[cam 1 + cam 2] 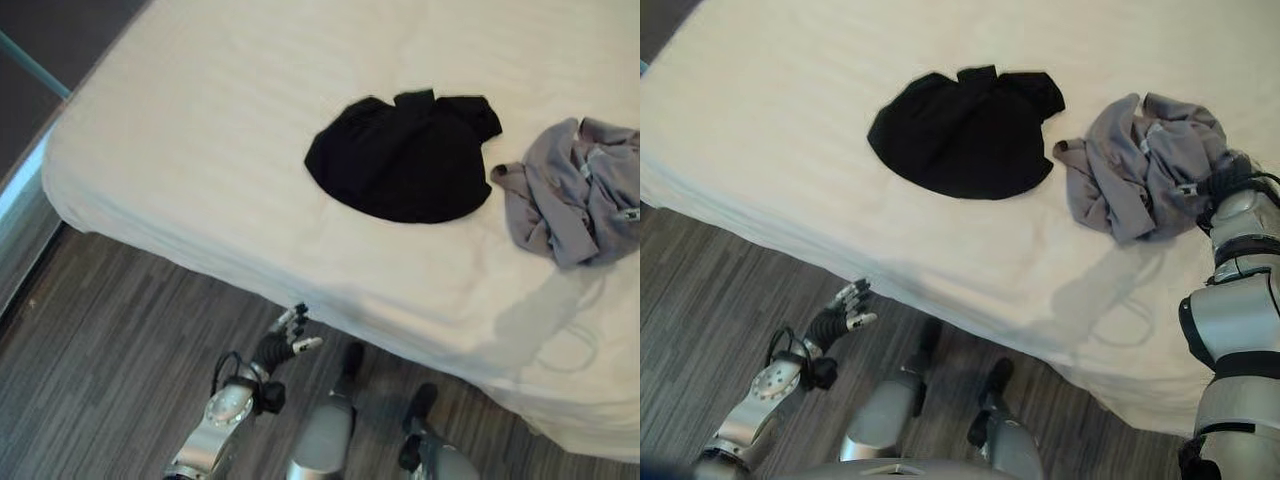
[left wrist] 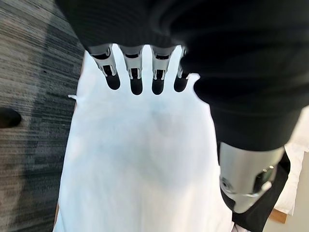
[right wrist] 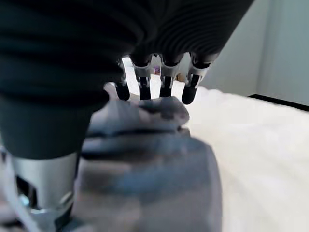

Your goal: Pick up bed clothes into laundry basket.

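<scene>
In the left eye view a black garment lies spread on the white bed, roughly rounded with a folded edge at its far side. Just beside it, toward the robot's right, sits a crumpled grey garment, bunched in folds. The left hand hangs below the bed's edge over the wood-grain floor, fingers relaxed and empty.

In the right eye view the right hand rests at the grey garment's far-right edge, its dark cover against the cloth; the two garments nearly touch.

In the left wrist view the left hand's fingers point straight out over the white sheet, holding nothing.

In the right wrist view the right hand's fingers reach loosely extended over the top of the grey heap, the cloth piled up against the palm, not clenched.
</scene>
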You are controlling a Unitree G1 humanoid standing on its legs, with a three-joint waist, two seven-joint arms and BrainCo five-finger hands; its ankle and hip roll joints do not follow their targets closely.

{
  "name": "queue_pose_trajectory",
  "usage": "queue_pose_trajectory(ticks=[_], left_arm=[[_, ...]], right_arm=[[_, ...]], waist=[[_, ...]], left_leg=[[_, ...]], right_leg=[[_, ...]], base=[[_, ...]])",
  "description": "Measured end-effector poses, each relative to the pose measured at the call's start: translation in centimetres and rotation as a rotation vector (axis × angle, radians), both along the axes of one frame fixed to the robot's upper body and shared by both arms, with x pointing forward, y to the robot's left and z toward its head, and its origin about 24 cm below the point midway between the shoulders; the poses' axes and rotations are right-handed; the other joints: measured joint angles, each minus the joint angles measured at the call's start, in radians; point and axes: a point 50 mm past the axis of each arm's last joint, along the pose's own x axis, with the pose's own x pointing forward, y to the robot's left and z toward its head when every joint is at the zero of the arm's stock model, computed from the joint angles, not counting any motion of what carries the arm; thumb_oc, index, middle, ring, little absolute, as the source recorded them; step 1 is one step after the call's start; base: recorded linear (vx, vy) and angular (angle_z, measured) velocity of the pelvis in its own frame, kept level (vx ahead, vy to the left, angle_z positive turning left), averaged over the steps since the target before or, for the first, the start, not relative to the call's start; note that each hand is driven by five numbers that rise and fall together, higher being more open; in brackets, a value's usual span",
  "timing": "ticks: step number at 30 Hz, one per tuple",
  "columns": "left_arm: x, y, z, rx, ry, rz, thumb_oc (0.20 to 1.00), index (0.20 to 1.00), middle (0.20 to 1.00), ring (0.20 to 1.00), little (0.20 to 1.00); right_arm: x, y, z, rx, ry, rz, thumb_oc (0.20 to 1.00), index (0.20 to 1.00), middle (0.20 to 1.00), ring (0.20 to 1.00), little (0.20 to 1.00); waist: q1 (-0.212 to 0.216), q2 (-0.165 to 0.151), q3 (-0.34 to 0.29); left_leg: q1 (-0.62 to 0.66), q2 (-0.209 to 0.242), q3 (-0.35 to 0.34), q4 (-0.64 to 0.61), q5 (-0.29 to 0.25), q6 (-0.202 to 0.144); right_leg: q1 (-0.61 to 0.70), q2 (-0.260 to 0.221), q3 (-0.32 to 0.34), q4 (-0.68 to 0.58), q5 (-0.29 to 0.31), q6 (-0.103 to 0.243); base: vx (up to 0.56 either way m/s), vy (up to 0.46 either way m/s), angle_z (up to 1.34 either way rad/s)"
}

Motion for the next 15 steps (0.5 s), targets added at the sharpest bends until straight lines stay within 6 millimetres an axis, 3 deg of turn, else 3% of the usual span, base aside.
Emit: queue_pose_trajectory(ticks=[2,7,8,9,15], left_arm=[[0.2,-1.2,0.0,-0.013,-0.003,-0.033,1.0,1.0,1.0,1.0,1.0],[0.1,-1.1,-0.4,-0.008,0.015,-0.016,1.0,1.0,1.0,1.0,1.0],[0.1,-1.3,-0.3,-0.011,0.012,-0.02,1.0,1.0,1.0,1.0,1.0],[0.3,-1.4,-0.1,-0.016,0.003,-0.019,1.0,1.0,1.0,1.0,1.0],[2.7,-1.9,2.8,-0.024,-0.122,-0.029,1.0,1.0,1.0,1.0,1.0]], right_arm=[[-0.1,-0.2,1.5,-0.026,-0.091,-0.033,1.0,1.0,1.0,1.0,1.0],[-0.1,-0.4,2.8,-0.062,-0.132,0.0,1.0,1.0,1.0,1.0,1.0],[-0.3,-0.5,3.0,-0.075,-0.134,0.004,0.944,0.944,0.944,0.944,0.944],[-0.3,-0.5,3.1,-0.101,-0.129,0.019,0.2,0.2,0.2,0.2,0.2],[-0.6,0.5,1.1,-0.198,-0.101,0.138,0.2,0.2,0.2,0.2,0.2]], waist=[[-0.006,0.028,0.068],[-0.011,0.006,0.089],[-0.016,0.002,0.091],[-0.021,-0.004,0.094],[-0.041,-0.049,0.109]], left_leg=[[-0.075,0.006,-0.024,0.014,0.015,-0.008],[-0.12,0.016,-0.027,0.014,0.013,-0.015],[-0.132,0.017,-0.027,0.017,0.014,-0.016],[-0.143,0.019,-0.026,0.016,0.014,-0.017],[-0.133,0.023,-0.025,0.013,0.016,-0.017]], right_leg=[[-0.059,0.007,-0.022,0.0,0.014,-0.008],[-0.104,0.015,-0.023,0.0,0.018,-0.006],[-0.116,0.015,-0.021,0.0,0.02,-0.004],[-0.128,0.017,-0.018,0.0,0.023,-0.001],[-0.119,0.023,-0.013,0.0,0.024,0.001]], base=[[-0.07,-0.012,0.16],[-0.03,0.005,-0.02],[-0.02,-0.008,-0.07],[0.0,-0.011,-0.07],[0.05,0.006,0.0]])
